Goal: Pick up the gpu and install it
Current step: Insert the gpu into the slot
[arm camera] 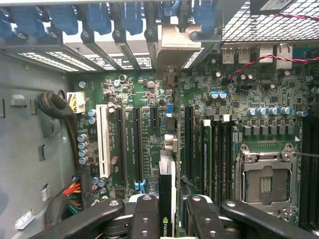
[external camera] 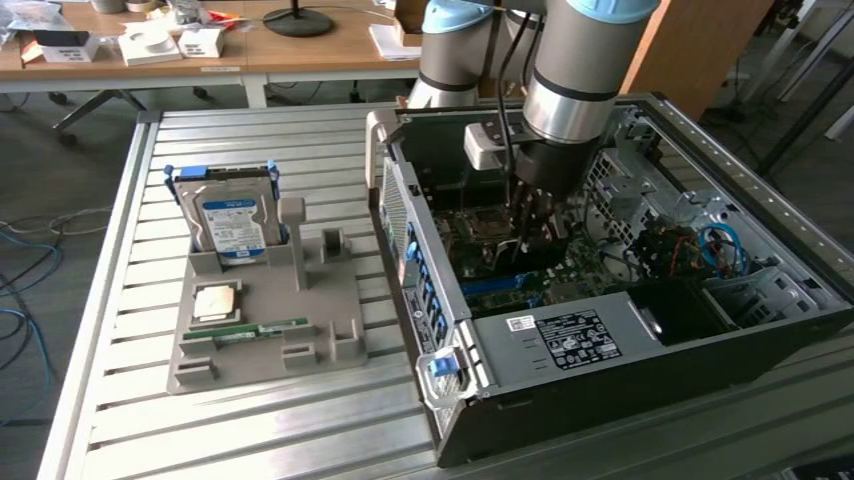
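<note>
My gripper (external camera: 523,238) is lowered inside the open computer case (external camera: 641,345), over the motherboard (external camera: 534,275). In the wrist view the gripper (arm camera: 167,206) is shut on the gpu (arm camera: 167,172), a thin dark card seen edge-on between the two black fingers (arm camera: 147,214). The card stands upright over the black expansion slots (arm camera: 137,144) in the middle of the green motherboard (arm camera: 144,94). Its metal bracket (arm camera: 175,44) reaches the row of rear slot openings.
A white slot (arm camera: 103,137) and a cable bundle (arm camera: 55,107) lie to one side of the card, memory slots and the CPU socket (arm camera: 264,181) to the other. Outside the case, a grey holder (external camera: 320,335) carries a hard drive (external camera: 230,222), a memory stick (external camera: 247,331) and a chip (external camera: 216,302).
</note>
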